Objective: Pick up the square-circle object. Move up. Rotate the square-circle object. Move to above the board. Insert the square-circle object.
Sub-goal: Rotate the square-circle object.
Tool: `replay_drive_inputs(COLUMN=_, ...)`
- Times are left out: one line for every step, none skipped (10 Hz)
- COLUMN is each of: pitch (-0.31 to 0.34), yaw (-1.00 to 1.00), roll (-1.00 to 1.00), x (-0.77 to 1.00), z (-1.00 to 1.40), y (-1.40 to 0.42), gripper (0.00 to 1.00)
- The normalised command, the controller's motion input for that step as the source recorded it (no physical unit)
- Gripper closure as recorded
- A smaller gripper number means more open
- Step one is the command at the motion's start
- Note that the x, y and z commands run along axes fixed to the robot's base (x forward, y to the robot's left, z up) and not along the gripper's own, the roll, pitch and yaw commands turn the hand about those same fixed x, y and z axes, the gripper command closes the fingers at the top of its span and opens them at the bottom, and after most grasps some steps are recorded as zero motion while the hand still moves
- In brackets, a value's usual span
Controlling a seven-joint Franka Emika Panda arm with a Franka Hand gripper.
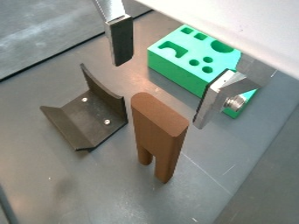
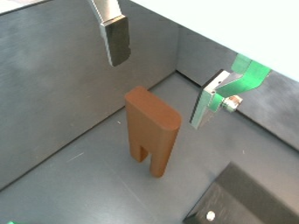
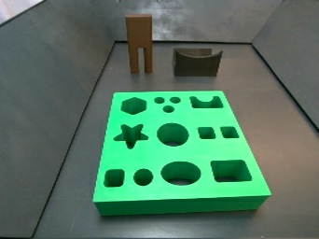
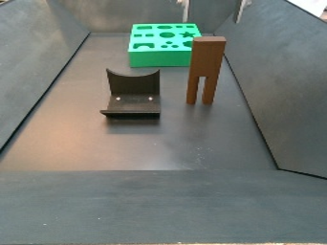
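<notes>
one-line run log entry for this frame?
phase: pre-grasp | pincer: open, above block | brown block: upright on floor, untouched | green board: flat, holes empty

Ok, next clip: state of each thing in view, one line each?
square-circle object: upright on the floor on its two prongs, not held.
gripper: open, above the square-circle object, fingers apart and touching nothing.
board: flat on the floor, every visible hole empty.
fixture: standing on the floor beside the square-circle object, apart from it, nothing in it.
</notes>
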Motion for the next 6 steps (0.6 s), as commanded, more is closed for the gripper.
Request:
replay_drive_inputs(pitch=0.007, yaw=1.0, roll=0.0, x=0.02, z=-0.12, y=0.07, gripper=0.0)
replay_drive_inputs(pitch=0.006, yaw=1.0, roll=0.0, x=0.03, z=-0.08, y=0.04, gripper=0.0)
replay_drive_inputs(pitch=0.006, yaw=1.0, roll=0.0, x=0.03, z=-0.05, y=0.03, gripper=0.0)
replay_drive_inputs(pitch=0.006, yaw=1.0, roll=0.0, x=0.03, z=-0.05, y=0.03, gripper=0.0)
replay_drive_inputs(pitch=0.006, yaw=1.0, roll=0.0, x=0.03, z=-0.04, y=0.02, gripper=0.0)
replay_drive_inputs(pitch=0.006, yaw=1.0, roll=0.0, x=0.04, z=-0.04, y=0.02, gripper=0.0)
